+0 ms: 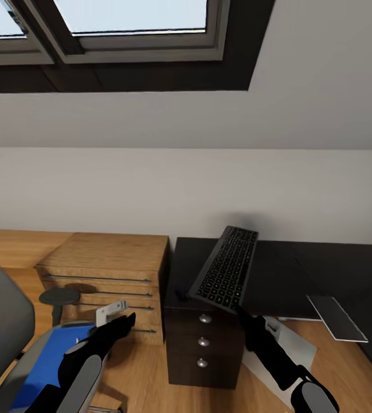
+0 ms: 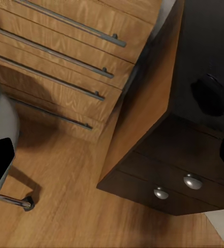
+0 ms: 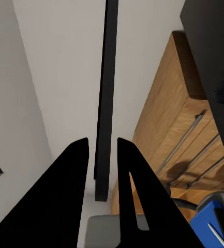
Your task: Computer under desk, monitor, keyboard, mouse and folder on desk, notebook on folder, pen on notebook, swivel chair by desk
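The keyboard [image 1: 226,268], a slim dark slab of low black keys, hangs tilted in the air above the dark cabinet [image 1: 204,338], its long axis running up and away from your right pincer [image 3: 102,170], which clamps its near end edge-on. The black surface [image 1: 300,275] lies just beyond and to the right. Your left pincer is open and empty.

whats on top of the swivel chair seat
The blue folder lies on the chair seat; the left arm covers part of it, so anything further on it cannot be seen.
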You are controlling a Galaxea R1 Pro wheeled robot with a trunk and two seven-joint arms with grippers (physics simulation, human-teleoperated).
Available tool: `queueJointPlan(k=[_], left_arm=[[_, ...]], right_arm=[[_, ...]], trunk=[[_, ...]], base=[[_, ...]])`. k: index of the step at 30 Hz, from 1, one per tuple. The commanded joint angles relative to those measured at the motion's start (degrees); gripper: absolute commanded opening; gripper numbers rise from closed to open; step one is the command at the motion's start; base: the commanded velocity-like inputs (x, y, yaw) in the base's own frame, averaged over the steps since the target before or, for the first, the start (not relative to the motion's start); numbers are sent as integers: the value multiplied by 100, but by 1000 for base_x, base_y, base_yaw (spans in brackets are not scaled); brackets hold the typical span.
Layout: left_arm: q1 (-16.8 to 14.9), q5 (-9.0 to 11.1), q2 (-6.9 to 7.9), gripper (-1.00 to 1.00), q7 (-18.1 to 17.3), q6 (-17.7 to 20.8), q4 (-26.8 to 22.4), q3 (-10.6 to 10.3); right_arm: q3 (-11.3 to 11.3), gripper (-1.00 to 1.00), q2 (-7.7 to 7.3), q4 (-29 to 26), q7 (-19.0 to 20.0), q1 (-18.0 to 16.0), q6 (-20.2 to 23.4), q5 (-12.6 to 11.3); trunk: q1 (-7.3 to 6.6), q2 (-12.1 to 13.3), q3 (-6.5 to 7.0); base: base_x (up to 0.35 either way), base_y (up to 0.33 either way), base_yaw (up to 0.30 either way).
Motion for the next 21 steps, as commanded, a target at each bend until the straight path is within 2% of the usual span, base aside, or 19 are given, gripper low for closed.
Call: queueJointPlan(k=[1,8,13,21], left_arm=[[-6,54,8,100,58,2,-9,-11],[-4,39,27,100,56,2,-9,-11],[-4,38,28,100,56,4,-9,-11],[-5,23,28,100,47,13,-9,-35]], right_arm=[[5,-100,-3,3,21,-5,11,-54],[-3,-100,-14,-7,25,-5,18,-58],[-4,-100,-70,-11,36,-6,27,-59],[-4,-100,-78,-18,43,-5,22,-60]], trunk=[[0,-5,-7],[0,-5,-8],[0,-5,-8],[0,-5,-8]], base=[[0,0,-253],[-82,96,-245],[-163,161,-49],[-16,13,-3]])
